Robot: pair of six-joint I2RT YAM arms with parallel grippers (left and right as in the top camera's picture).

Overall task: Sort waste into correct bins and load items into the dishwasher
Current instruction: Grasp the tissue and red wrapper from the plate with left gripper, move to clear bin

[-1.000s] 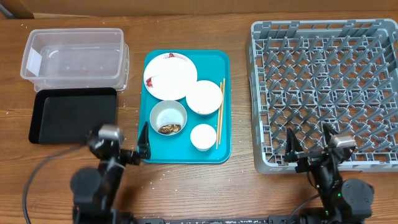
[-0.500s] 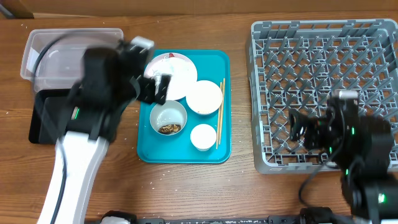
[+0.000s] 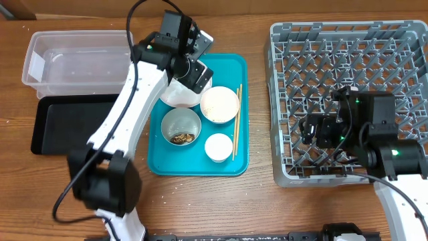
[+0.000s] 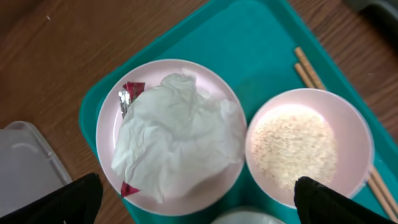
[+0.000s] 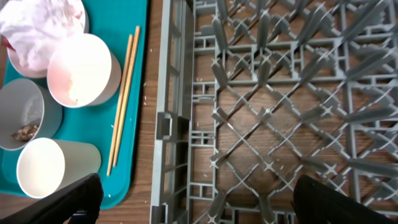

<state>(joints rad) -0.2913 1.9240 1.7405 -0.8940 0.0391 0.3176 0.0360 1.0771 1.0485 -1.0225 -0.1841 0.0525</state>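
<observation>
On the teal tray [image 3: 231, 67] a white plate [image 4: 217, 180] carries a crumpled napkin [image 4: 180, 134] and a red-and-white wrapper [image 4: 132, 93]. My left gripper [image 3: 198, 63] [image 4: 199, 205] hovers open above that plate, empty. Beside the plate sits a bowl of rice grains [image 3: 219, 104] [image 4: 301, 146]. A bowl with brown scraps [image 3: 180, 128], a small cup [image 3: 219, 147] and the chopsticks [image 3: 236, 120] [image 5: 122, 99] also lie on the tray. My right gripper [image 3: 313, 132] [image 5: 202, 205] is open and empty over the left front part of the grey dishwasher rack [image 3: 348, 28] [image 5: 267, 112].
A clear tub [image 3: 80, 60] stands at the back left, with a shallow black tray [image 3: 67, 124] just in front of it. Bare wooden table [image 3: 261, 100] separates the teal tray from the rack. Small crumbs dot the wood near the front edge.
My left arm has swung from the tray's left edge back and down over the plate. My right arm has shifted a little, still above the rack's left front. Both stay open.
</observation>
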